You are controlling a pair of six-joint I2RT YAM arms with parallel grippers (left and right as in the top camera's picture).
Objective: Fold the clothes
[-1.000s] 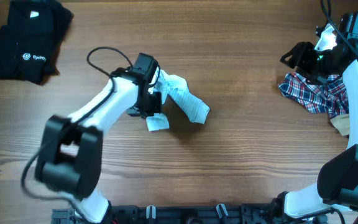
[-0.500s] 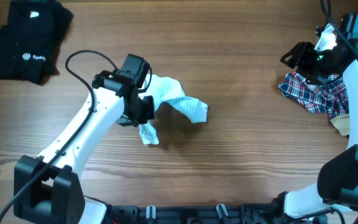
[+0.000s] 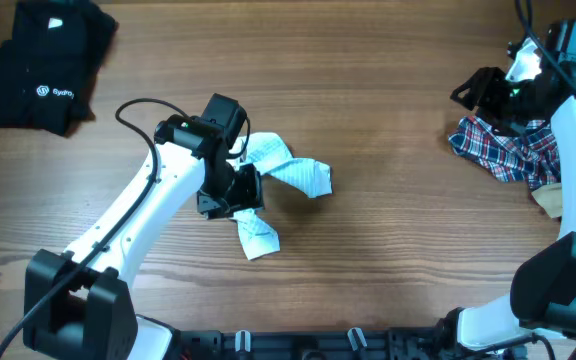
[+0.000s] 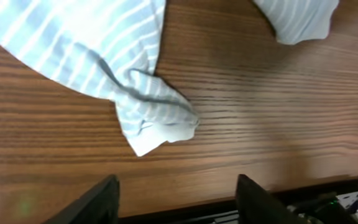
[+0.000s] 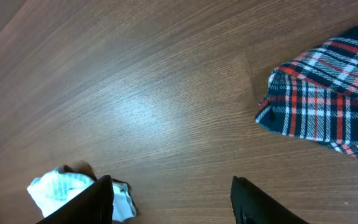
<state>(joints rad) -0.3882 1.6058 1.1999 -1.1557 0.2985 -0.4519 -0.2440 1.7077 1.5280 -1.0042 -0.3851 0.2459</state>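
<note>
The pale-blue striped garment [image 3: 290, 168] lies crumpled at mid-table, one narrow end [image 3: 257, 234] trailing toward the front edge. My left gripper [image 3: 232, 193] hovers over its left side, open, with nothing between the fingers. In the left wrist view the striped cloth [image 4: 86, 50] and its bunched end [image 4: 157, 118] lie flat on the wood beyond the left gripper [image 4: 178, 202]. My right gripper [image 3: 480, 93] stands open at the far right, beside the plaid shirt [image 3: 503, 150]. The right wrist view shows the right gripper [image 5: 173, 202] empty, the plaid shirt [image 5: 328, 112] to its right and the pale garment [image 5: 61, 190] far off.
Black logo garments [image 3: 43, 65] are stacked at the back left corner. A beige piece [image 3: 551, 200] pokes out under the plaid shirt near the right arm. The table's front edge [image 4: 229, 198] runs close beyond the left fingers.
My left gripper has opened and let go of the pale-blue garment. The end it held has dropped onto the table toward the front. The right arm has not moved.
</note>
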